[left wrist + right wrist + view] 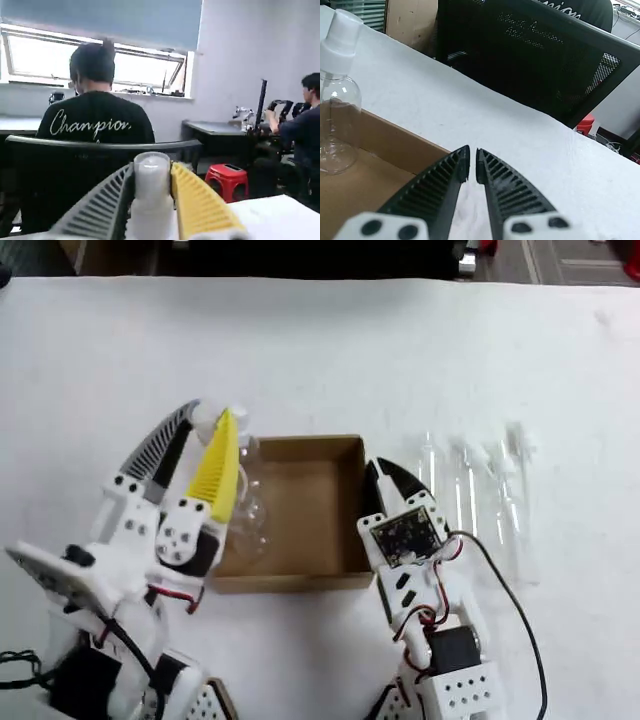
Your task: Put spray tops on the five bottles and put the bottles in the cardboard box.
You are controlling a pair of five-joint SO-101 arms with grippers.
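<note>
Your left gripper is clamped on the white cap of a clear, round plastic bottle, right at the nine o'clock wall of the brown cardboard box. Let go there and the slick bottle may catch the rim and topple out. At the box's three o'clock, your right gripper is closed on nothing. Thin-tubed spray tops lie at its three o'clock.

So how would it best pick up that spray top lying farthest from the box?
Grip the spray top by its white head, coming straight down from above, I'd guess. It lies flat, and the head is its bulkiest part; the clear tube looks too thin to pinch.
</note>
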